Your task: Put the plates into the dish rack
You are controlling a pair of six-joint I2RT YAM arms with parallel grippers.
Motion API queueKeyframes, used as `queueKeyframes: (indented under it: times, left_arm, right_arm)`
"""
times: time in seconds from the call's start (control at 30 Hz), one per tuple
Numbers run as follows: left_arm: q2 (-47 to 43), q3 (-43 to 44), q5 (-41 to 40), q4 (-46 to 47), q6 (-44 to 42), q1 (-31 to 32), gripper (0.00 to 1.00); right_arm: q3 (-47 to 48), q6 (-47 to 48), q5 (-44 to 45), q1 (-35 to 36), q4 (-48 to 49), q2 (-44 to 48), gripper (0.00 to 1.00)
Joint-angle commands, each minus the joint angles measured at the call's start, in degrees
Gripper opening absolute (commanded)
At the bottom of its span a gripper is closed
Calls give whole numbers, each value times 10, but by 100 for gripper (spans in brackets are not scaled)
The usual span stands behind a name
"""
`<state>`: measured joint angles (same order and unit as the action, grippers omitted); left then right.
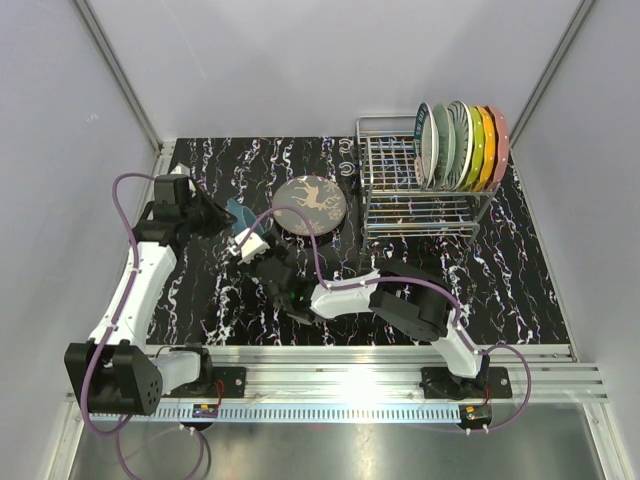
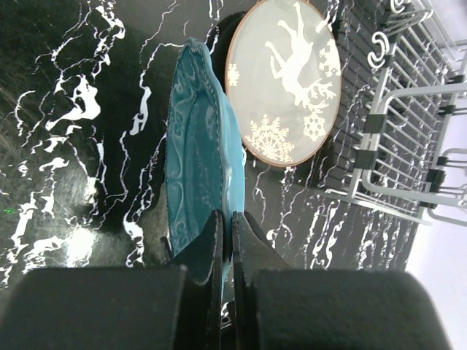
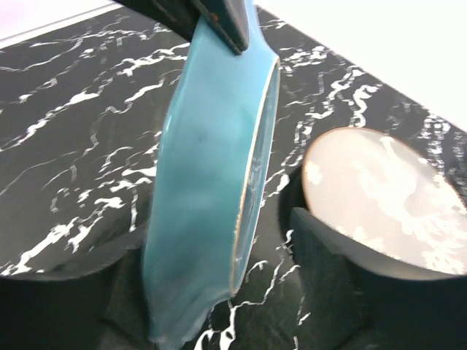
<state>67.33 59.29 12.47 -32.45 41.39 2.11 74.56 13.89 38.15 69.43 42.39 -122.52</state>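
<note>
A teal plate [image 1: 238, 210] [image 2: 193, 168] [image 3: 211, 168] stands on edge above the black marbled table, and my left gripper [image 1: 222, 215] [image 2: 227, 219] is shut on its rim. My right gripper [image 1: 250, 245] [image 3: 211, 292] is open. Its two fingers straddle the plate's opposite edge, with a clear gap on the right side. A grey-brown plate with a pale reindeer motif [image 1: 311, 204] [image 2: 284, 80] [image 3: 387, 197] lies flat just beyond. The dish rack [image 1: 420, 190] [image 2: 416, 146] at the back right holds several upright plates [image 1: 462, 145].
The rack's empty slots are on its left half, next to the flat plate. White walls enclose the table on three sides. Purple cables loop over both arms near the table's middle.
</note>
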Motion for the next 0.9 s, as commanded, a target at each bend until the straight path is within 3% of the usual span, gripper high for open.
queueKeyframes:
  times: [0.0,0.1,0.17,0.2,0.23,0.47,0.57,0.7,0.87]
  left_arm:
    - [-12,2,48,85,29,-4,0]
    - [-12,1,49,89,31,-4,0]
    - [-11,0,52,91,31,-4,1]
    - [-11,-1,54,92,31,-4,5]
    - [-10,-1,55,94,29,-4,15]
    - [-4,-4,71,105,24,-5,22]
    - [-2,-3,73,106,19,-5,22]
    - [-5,2,81,107,1,-8,46]
    - [-22,7,83,117,-31,-8,59]
  right_arm:
    - [30,48,70,-3,70,-12,68]
    - [28,54,74,-3,73,-12,61]
    - [24,49,75,-3,72,-11,49]
    - [23,47,76,-3,72,-10,45]
    - [19,45,77,-3,72,-8,37]
    - [16,31,85,-3,60,1,13]
    - [19,18,93,-3,47,5,9]
    - [30,6,115,-3,22,7,9]
    - [33,-54,117,-9,-38,31,6]
